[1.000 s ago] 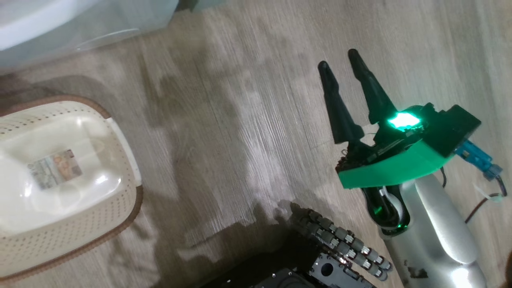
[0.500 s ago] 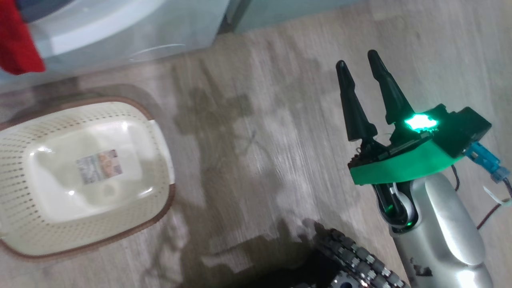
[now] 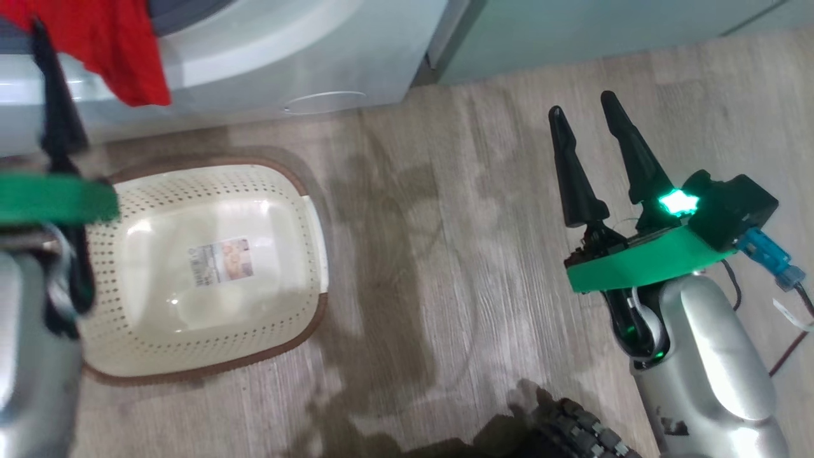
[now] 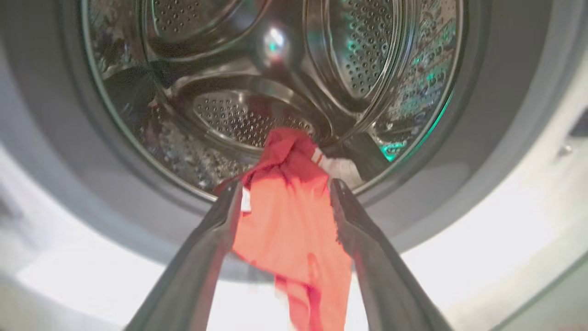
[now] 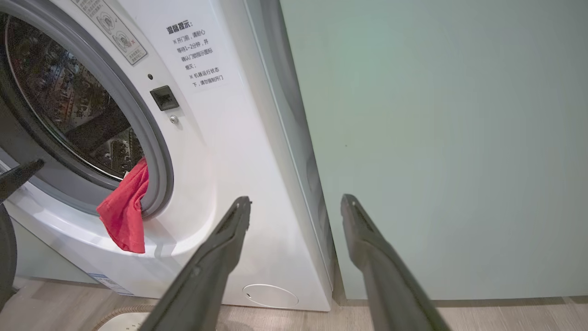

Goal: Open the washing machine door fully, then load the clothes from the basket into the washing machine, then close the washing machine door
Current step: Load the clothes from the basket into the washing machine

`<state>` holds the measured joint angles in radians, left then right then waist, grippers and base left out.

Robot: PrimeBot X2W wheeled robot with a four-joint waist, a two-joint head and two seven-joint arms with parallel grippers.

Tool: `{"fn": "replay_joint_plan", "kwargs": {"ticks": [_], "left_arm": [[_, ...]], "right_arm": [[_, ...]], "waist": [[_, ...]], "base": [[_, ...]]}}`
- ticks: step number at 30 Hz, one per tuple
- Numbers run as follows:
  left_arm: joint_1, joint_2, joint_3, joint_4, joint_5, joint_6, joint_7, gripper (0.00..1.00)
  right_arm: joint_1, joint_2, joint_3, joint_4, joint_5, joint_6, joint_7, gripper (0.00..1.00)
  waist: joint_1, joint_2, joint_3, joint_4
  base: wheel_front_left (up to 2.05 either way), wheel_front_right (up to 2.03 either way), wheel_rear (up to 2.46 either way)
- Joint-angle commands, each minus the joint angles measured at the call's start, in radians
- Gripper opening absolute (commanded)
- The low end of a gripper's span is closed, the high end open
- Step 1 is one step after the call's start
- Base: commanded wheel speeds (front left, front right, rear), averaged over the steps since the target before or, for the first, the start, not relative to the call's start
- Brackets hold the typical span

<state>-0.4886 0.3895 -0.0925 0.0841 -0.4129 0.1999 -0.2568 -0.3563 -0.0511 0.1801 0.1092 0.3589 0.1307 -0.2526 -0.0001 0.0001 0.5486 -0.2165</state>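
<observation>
The washing machine [image 5: 216, 151] stands with its opening bare; the washing machine door is out of view. One of the red clothes [image 4: 294, 220] hangs over the grey gasket [image 4: 482, 115], partly in the steel drum [image 4: 248, 119] and partly down the white front [image 3: 127, 51]. My left gripper [image 4: 287, 186] is open right in front of the opening, its fingers on either side of the hanging cloth without pinching it. The basket [image 3: 289, 191] sits on the floor below the washer with only its paper label [image 3: 219, 261] inside. My right gripper [image 3: 580, 105] is open over the floor, well to the right.
Pale green cabinets [image 5: 436, 138] adjoin the washer on its right. A small round flap [image 5: 270, 295] sits low on the washer front. Wood-look floor [image 3: 432, 254] lies between the basket and my right arm. My wheeled base [image 3: 572, 432] shows at the bottom.
The head camera has swung, bringing the washer front and the hanging red garment into the picture. My left arm now shows at the left edge. The right gripper stays open.
</observation>
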Motion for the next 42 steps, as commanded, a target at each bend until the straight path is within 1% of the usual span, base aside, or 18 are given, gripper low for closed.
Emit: {"fn": "replay_joint_plan", "kwargs": {"ticks": [1, 4, 9, 14, 18, 37, 40, 42], "left_arm": [[0.015, 0.023, 0.039, -0.043, 0.010, 0.013, -0.005, 1.00], [0.082, 0.000, 0.042, -0.083, 0.021, 0.028, -0.005, 1.00], [0.183, -0.036, 0.047, -0.129, 0.032, 0.037, -0.005, 1.00], [0.269, -0.066, 0.040, -0.153, 0.046, 0.032, -0.005, 1.00], [0.302, -0.073, 0.042, -0.164, 0.052, 0.032, -0.005, 1.00], [0.299, -0.080, 0.042, -0.129, 0.052, 0.029, -0.003, 1.00], [0.260, -0.066, 0.039, -0.106, 0.046, 0.014, 0.011, 1.00], [0.214, -0.050, 0.030, -0.088, 0.041, -0.006, 0.037, 1.00]], "right_arm": [[0.012, 0.001, 0.011, -0.023, -0.009, 0.000, -0.009, 1.00], [0.013, 0.001, 0.007, -0.008, -0.022, 0.000, -0.009, 1.00], [0.021, 0.001, 0.002, 0.020, -0.042, 0.000, -0.009, 1.00], [0.046, 0.001, -0.019, 0.041, -0.059, 0.000, -0.009, 1.00], [0.054, 0.001, -0.021, 0.050, -0.062, 0.000, -0.009, 1.00], [0.048, 0.001, -0.013, 0.054, -0.055, 0.000, -0.009, 1.00], [0.044, 0.001, -0.013, 0.050, -0.053, 0.000, -0.009, 1.00], [0.040, 0.001, -0.011, 0.046, -0.052, 0.000, -0.009, 1.00]], "waist": [[0.0001, -0.0001, -0.014, 0.016], [0.0001, -0.0001, -0.031, 0.031], [0.0001, -0.0001, -0.066, 0.054], [0.0001, -0.0001, -0.105, 0.085], [0.0001, -0.0001, -0.118, 0.093], [0.0001, -0.0001, -0.120, 0.090], [0.0001, -0.0001, -0.109, 0.091], [0.0001, -0.0001, -0.098, 0.090]], "base": [[0.00, 0.00, 0.00], [0.00, 0.00, 0.00], [0.00, 0.00, 0.00], [0.00, 0.00, 0.00], [0.00, 0.00, 0.00], [0.00, 0.00, 0.00], [0.00, 0.00, 0.00], [0.00, 0.00, 0.00]]}}
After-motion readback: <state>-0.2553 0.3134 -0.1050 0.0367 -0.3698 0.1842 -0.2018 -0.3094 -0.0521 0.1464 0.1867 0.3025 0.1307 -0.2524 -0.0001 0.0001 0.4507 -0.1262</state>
